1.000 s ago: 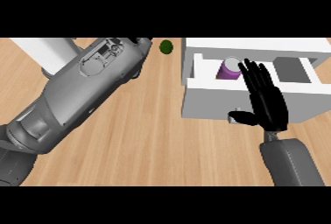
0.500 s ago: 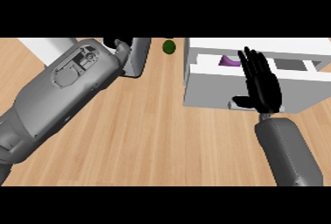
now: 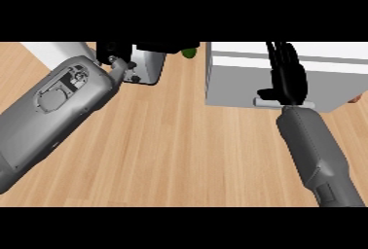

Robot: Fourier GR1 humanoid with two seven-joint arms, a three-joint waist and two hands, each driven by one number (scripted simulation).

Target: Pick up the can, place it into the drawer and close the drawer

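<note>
White drawer [image 3: 287, 73] looks pushed nearly shut with the can out of sight, likely inside, light, hard and slippery, best held round its middle; the right robot hand [image 3: 286, 73] lies flat, straight-fingered, on its front

A kitchen, by the look of it. A light wood-grain desk [image 3: 165, 146] fills the view, and a white drawer unit [image 3: 237, 78] with a grey handle [image 3: 267, 102] stands on it.

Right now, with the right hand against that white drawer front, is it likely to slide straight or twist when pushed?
Probably straight: the right hand lies flat against the drawer front near its handle. The boxy white front looks rigid, so it likely won't flex.
</note>
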